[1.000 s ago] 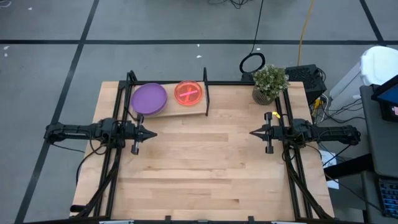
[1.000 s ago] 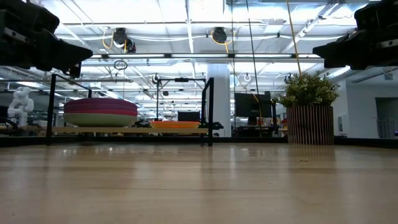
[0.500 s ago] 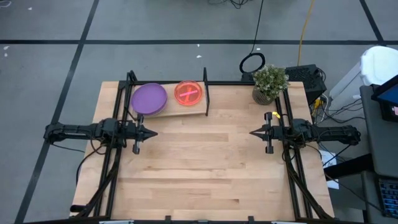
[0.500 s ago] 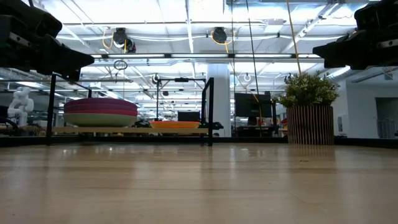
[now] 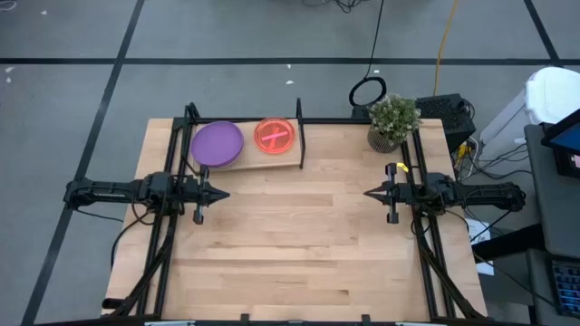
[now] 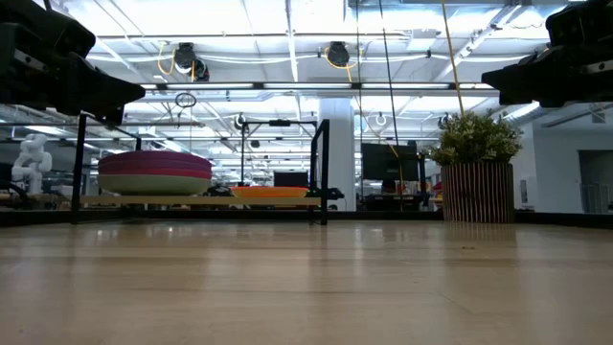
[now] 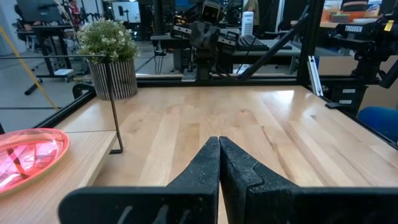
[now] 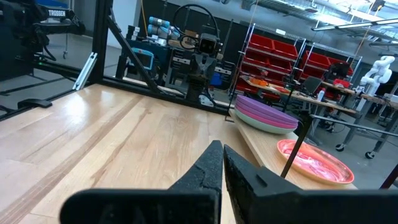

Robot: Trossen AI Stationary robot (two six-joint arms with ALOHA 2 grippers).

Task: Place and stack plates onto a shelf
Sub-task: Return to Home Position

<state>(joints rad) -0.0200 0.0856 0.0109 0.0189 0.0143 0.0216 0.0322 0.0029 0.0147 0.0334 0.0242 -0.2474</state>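
The shelf (image 5: 272, 161), a light-wood board in a black rod frame, stands at the table's far edge. On its left half rests a stack of larger plates (image 5: 217, 143) with purple on top; the low view shows purple, magenta and mint-green layers (image 6: 155, 172). On its right half lies a stack of smaller translucent plates, pink-red on top (image 5: 275, 135), orange from the side (image 6: 270, 193). My left gripper (image 5: 223, 193) hovers shut at the table's left side, my right gripper (image 5: 367, 193) shut at the right side. Both are raised above the table and hold nothing.
A potted plant (image 5: 392, 119) in a ribbed pot stands at the table's far right corner. Black frame rails (image 5: 163, 244) run along the table's left and right sides. Bare wooden tabletop (image 5: 294, 235) lies between the two arms.
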